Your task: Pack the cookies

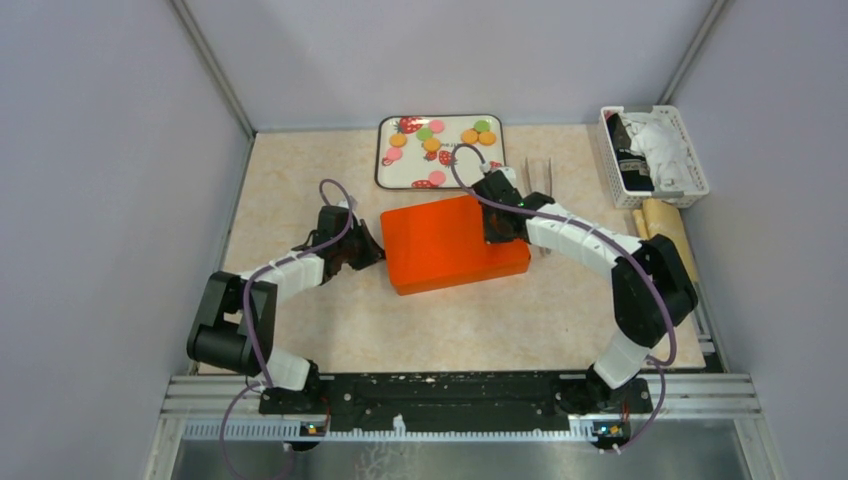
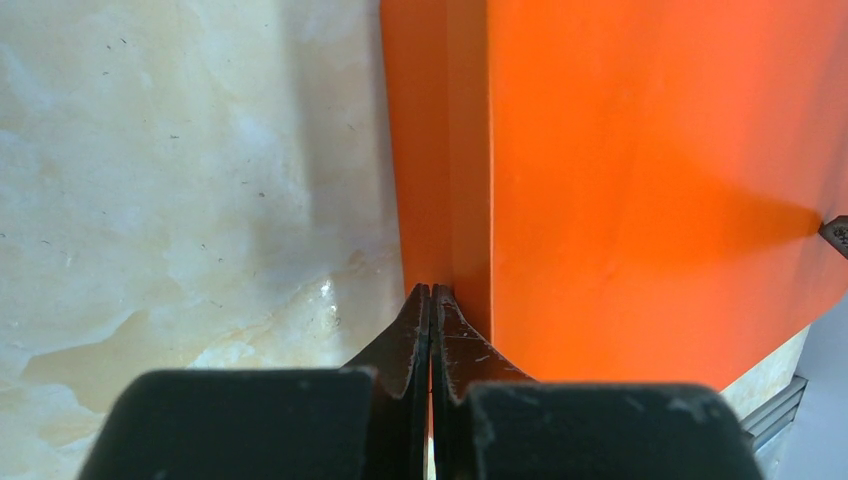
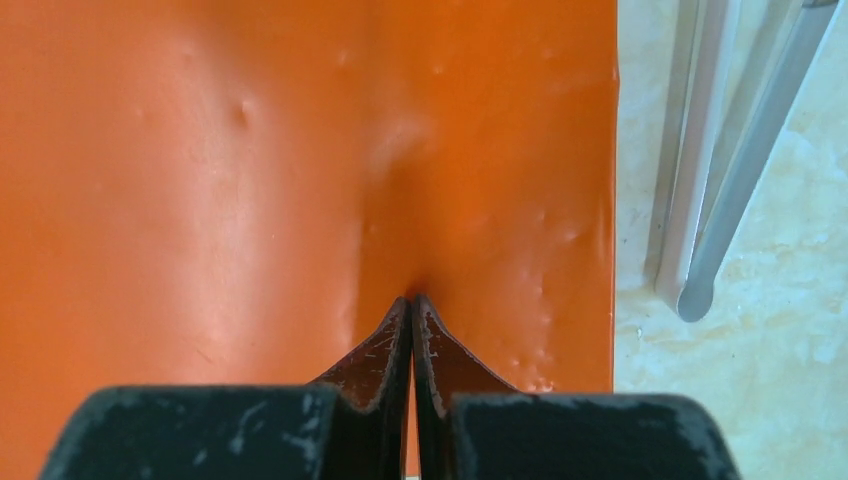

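Several cookies (image 1: 432,144), small flat discs in orange, green and pink, lie on a white strawberry-print tray (image 1: 452,124) at the back centre. A closed orange box (image 1: 450,245) sits mid-table in front of it. My left gripper (image 1: 366,250) is shut, its tips against the box's left side wall (image 2: 440,180); it also shows in the left wrist view (image 2: 430,292). My right gripper (image 1: 496,218) is shut, its tips resting on the orange lid (image 3: 200,180) near its right edge; it also shows in the right wrist view (image 3: 412,300). No black cookie is visible.
Metal tongs (image 1: 540,175) lie right of the box and show in the right wrist view (image 3: 725,170). A white basket (image 1: 700,185) with black and white items stands at the back right. A wooden roll (image 1: 672,232) lies in front of it. Walls enclose the table.
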Available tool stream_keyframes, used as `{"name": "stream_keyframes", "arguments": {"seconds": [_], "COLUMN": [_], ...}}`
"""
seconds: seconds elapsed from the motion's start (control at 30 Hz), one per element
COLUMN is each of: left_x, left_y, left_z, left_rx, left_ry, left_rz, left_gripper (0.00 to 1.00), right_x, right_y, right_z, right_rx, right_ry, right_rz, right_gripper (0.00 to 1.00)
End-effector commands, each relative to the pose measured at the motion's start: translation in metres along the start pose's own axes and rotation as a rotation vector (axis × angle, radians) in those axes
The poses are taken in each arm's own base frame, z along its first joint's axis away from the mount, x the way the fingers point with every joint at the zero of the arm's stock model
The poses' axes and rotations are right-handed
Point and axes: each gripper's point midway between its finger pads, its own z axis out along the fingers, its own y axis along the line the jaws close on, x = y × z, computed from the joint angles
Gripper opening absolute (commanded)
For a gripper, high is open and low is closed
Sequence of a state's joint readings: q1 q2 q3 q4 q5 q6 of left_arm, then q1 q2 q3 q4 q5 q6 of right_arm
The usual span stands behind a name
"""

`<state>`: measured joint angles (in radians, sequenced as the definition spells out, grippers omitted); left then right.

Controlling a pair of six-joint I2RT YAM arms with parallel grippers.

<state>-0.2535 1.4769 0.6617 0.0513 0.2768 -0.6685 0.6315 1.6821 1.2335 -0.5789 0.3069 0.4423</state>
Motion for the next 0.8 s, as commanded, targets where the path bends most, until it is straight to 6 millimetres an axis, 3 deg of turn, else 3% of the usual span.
{"name": "stream_keyframes", "arguments": {"seconds": [0.0,0.07,0.17,0.37,0.5,0.6,0.77], "left_x": [-0.008,-0.008,-0.007,-0.006,-0.008,-0.009,-0.011], "left_y": [-0.016,-0.016,-0.017,-0.018,-0.020,-0.021,-0.024], "left_z": [0.001,0.000,0.001,0.000,-0.003,-0.005,-0.008], "left_rx": [0.066,0.069,0.073,0.078,0.082,0.084,0.091], "left_ry": [-0.022,-0.023,-0.017,-0.017,-0.021,-0.027,-0.033], "left_rz": [0.018,0.020,0.020,0.020,0.024,0.029,0.034], "left_gripper": [0.00,0.00,0.00,0.00,0.00,0.00,0.00], "right_x": [0.044,0.043,0.024,-0.031,-0.057,-0.063,-0.048], "right_y": [-0.019,-0.018,-0.020,-0.040,-0.055,-0.071,-0.110], "right_z": [0.024,0.023,0.012,-0.033,-0.068,-0.083,-0.064], "right_rx": [0.076,0.069,0.075,0.168,0.194,0.201,0.218], "right_ry": [0.119,0.109,0.048,-0.136,-0.235,-0.264,-0.198], "right_rz": [-0.001,0.008,0.029,0.096,0.145,0.187,0.271], "right_gripper": [0.00,0.00,0.00,0.00,0.00,0.00,0.00]}}
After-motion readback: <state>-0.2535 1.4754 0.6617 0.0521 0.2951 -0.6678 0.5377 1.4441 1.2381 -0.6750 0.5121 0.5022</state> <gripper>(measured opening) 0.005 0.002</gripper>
